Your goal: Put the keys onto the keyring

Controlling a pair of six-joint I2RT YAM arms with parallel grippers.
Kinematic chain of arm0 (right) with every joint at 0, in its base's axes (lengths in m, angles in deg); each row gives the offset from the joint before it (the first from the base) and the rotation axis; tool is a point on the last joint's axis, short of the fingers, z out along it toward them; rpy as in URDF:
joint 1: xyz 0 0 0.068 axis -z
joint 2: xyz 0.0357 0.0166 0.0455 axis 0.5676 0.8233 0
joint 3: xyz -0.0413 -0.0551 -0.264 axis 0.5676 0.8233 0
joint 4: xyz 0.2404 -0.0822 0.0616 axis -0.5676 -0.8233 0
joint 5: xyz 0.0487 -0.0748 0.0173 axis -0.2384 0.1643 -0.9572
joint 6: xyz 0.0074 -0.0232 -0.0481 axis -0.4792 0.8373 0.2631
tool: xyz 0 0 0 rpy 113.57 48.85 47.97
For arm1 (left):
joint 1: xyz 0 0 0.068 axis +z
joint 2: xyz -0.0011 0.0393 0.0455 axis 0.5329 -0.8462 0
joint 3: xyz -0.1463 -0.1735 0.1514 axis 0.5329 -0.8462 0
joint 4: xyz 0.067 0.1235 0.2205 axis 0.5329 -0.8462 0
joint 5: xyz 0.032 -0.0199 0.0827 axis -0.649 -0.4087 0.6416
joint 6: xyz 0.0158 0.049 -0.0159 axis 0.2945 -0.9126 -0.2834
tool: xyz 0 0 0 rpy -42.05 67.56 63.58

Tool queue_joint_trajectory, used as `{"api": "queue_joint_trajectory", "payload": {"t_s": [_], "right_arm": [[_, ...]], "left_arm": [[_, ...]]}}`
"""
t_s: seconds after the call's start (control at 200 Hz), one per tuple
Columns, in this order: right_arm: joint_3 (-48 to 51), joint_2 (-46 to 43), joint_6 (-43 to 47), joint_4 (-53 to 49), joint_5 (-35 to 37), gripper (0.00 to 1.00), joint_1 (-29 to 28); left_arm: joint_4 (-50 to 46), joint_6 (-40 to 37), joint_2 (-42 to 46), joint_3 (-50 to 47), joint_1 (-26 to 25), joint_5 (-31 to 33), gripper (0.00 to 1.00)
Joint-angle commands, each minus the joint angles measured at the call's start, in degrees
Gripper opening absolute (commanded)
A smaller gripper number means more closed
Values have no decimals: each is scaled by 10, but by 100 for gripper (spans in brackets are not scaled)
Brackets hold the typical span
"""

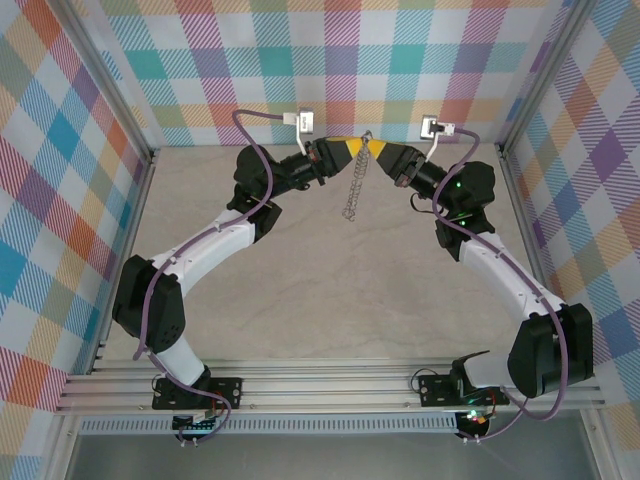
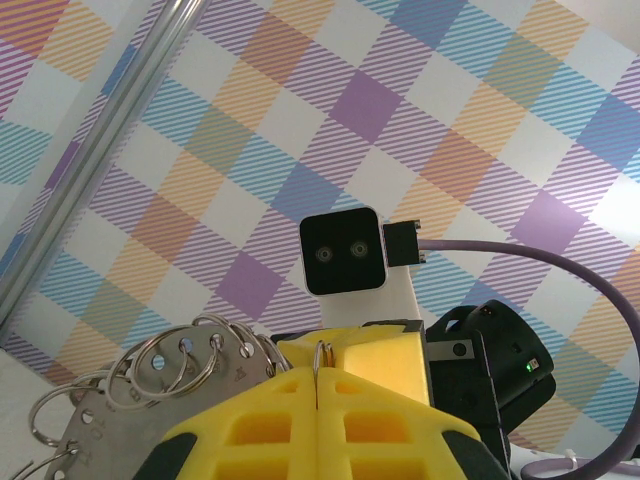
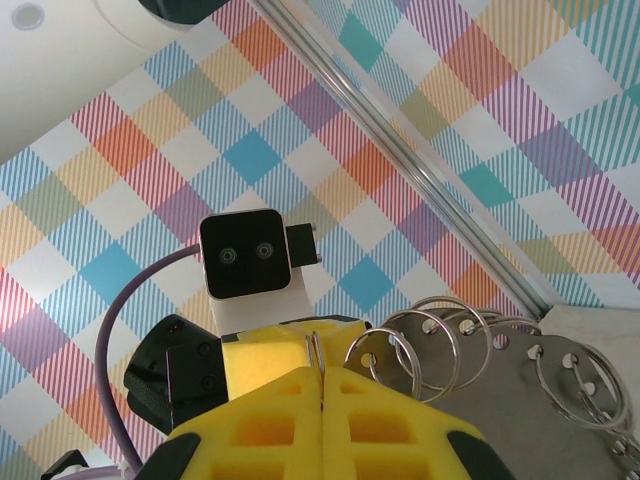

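Since both arms meet over the far end of the surface [image 1: 330,290], I'd call this the threading step; left end effector [image 1: 350,152] is squeezed together on a thin wire loop, the keyring [image 1: 352,195] I reckon; its bunch of rings and flat metal tags dangles between the two; right end effector [image 1: 386,155] is pinched tight on that same wire; can't pick out a lone key; next move probably needs one side holding firm while the other works a key round.
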Motion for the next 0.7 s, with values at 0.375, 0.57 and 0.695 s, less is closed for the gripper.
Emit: {"api": "queue_joint_trajectory", "payload": {"t_s": [0.375,0.57,0.695], "right_arm": [[-14,-1,6,14,-16,4,-6],[-13,-5,10,8,-15,0,-7],[-13,-6,10,10,-16,0,-7]], "left_arm": [[33,0,14,2,-1,1,0],[31,1,14,3,-2,-1,0],[28,0,17,1,-2,-1,0]]}}
